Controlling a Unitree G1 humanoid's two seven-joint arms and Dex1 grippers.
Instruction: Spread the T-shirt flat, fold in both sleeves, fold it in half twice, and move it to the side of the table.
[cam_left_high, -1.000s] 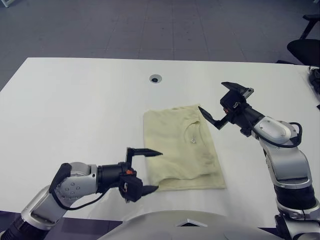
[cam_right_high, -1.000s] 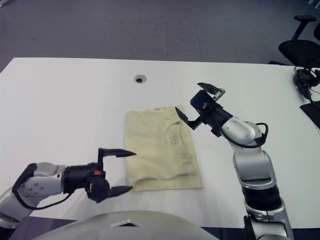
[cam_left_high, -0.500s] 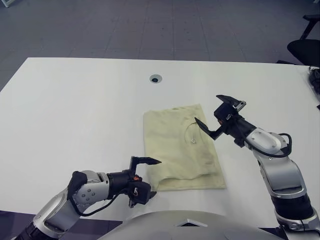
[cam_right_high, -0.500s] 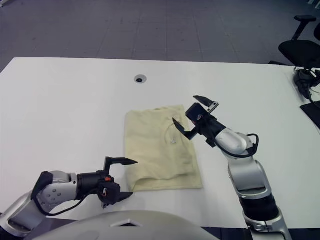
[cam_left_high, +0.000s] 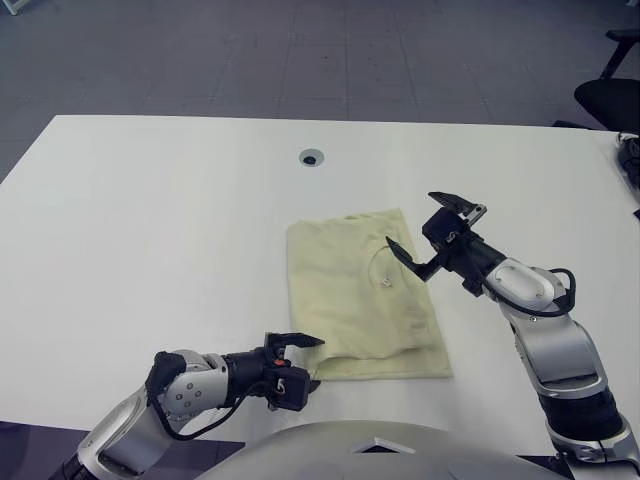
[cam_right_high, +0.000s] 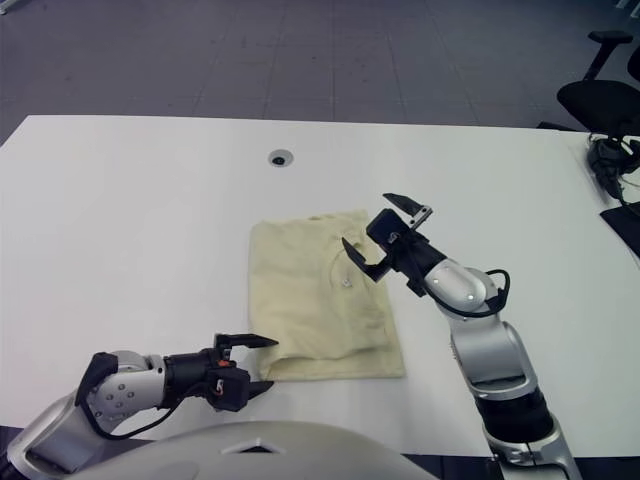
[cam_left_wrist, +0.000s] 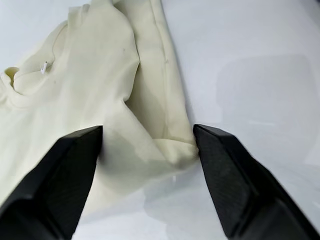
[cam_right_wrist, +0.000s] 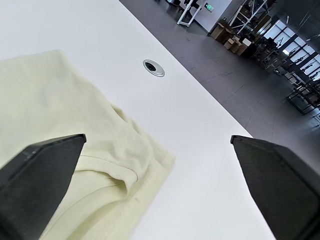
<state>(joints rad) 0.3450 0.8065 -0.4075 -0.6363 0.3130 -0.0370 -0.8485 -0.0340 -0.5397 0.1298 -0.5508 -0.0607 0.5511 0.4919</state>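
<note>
White tabletop (cam_left_high: 150, 220) w/ a pale yellow folded T-shirt (cam_left_high: 350, 300) lying flat nr its centre. Left end effector (cam_left_high: 312, 362), fingers apart, straddles the shirt's near left corner, low to the tabletop. Right end effector (cam_left_high: 410, 220), also spread wide, hovers over the far right corner.

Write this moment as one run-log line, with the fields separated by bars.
T-shirt: folded, on table | left gripper: open, straddling near left corner | right gripper: open, above far right corner
</note>
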